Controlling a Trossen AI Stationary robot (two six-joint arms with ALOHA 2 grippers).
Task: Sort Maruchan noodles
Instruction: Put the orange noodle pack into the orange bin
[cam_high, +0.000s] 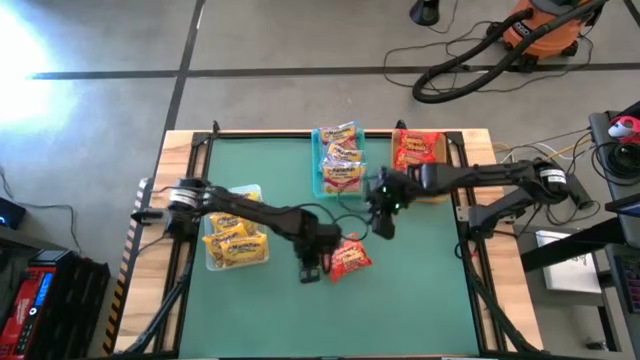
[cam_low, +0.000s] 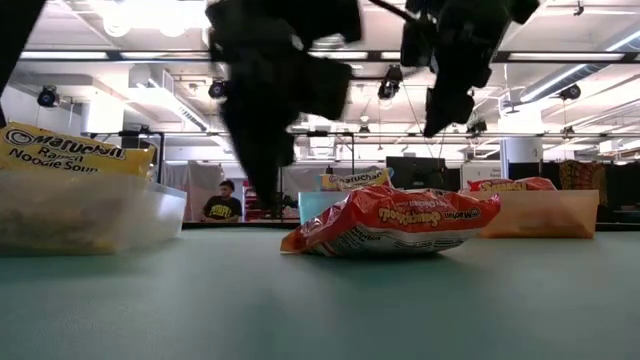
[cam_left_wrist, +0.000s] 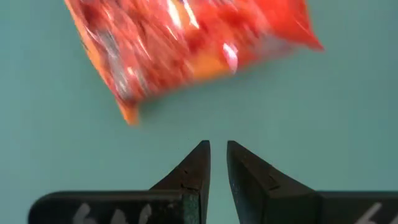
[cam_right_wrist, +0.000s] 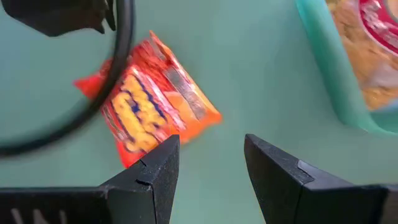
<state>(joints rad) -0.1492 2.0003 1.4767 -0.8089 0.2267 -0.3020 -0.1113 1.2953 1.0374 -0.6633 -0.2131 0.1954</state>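
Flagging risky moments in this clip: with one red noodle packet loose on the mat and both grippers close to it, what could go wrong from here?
1. The left gripper is shut beside the red packet; moving in shut could shove it rather than grasp it.
2. The open right gripper hangs near the same packet, so the arms might collide.
3. A cable crosses the right wrist view near the packet and might snag.

My ceiling lights glare brightly (blown out); the red packet blurs beyond my left fingers, arms silhouetted dark against them.
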